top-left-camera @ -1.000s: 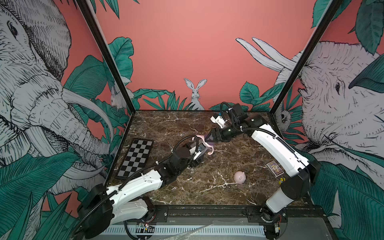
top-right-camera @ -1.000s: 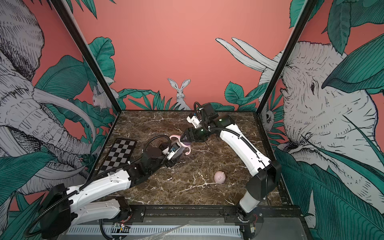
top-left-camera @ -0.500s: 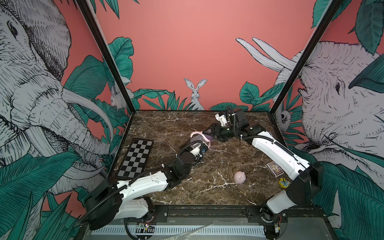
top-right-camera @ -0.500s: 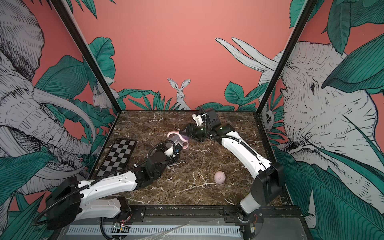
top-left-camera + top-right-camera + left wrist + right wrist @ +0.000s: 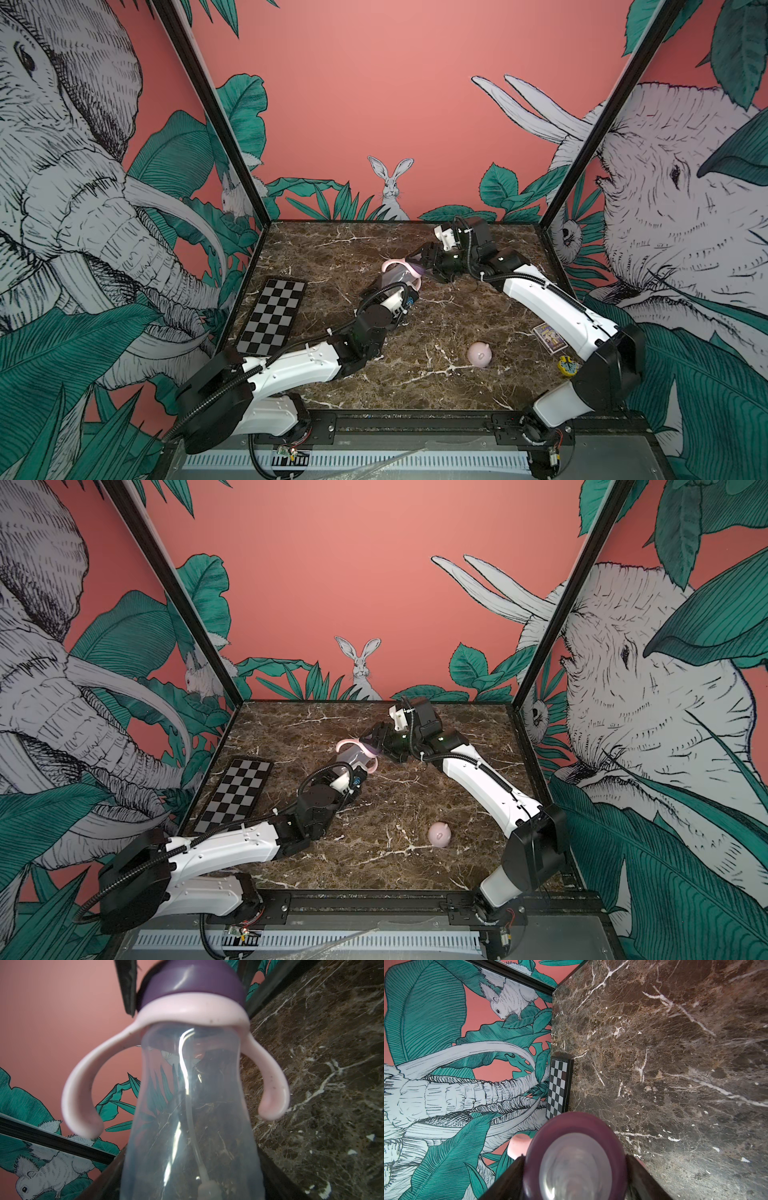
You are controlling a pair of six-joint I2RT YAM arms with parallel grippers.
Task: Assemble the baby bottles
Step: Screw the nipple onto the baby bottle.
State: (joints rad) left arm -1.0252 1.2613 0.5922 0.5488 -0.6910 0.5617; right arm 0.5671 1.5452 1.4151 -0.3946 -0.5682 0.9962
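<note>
Two tools on one bottle (image 5: 397,275), held off the worktop (image 5: 436,324) beyond the checkerboard (image 5: 274,316): left tool (image 5: 392,289) clamps its base as anchor; right tool (image 5: 422,262) straddles the purple collar (image 5: 193,980), likely for twisting; clamped or slack, cannot tell.

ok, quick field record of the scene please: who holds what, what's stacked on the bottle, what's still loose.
left end effector: shut on clear bottle body, held tilted
right end effector: jaws flank the purple collar; gripping or just clear of it, cannot tell
on bottle: pink handle ring around the neck, purple collar above it, straw inside the body
loose: pink dome cap on the table, toward the front right, apart from both arms
other: checkerboard along the table's left edge
</note>
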